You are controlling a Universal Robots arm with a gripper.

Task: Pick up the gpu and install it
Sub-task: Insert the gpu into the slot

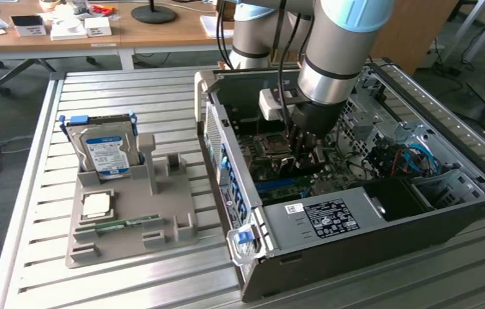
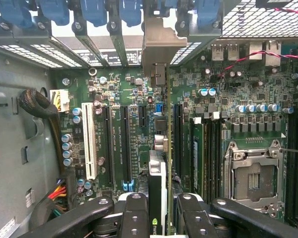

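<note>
My gripper (image 2: 158,210) is squeezed tight on the gpu (image 2: 158,171); I see it standing on edge over the motherboard (image 2: 116,87).

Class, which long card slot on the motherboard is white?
The slot farthest from the processor socket; the neighbouring long slots are black.

A lab: slatted metal workbench (image 1: 122,90), cluttered desks (image 1: 165,35).

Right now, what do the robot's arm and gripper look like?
The arm is a silver-grey tube with pale blue joint caps and a black band. Black cables run along it, and a white box sits at the wrist. The gripper is black; its fingers are linked bars with round holes.
</note>
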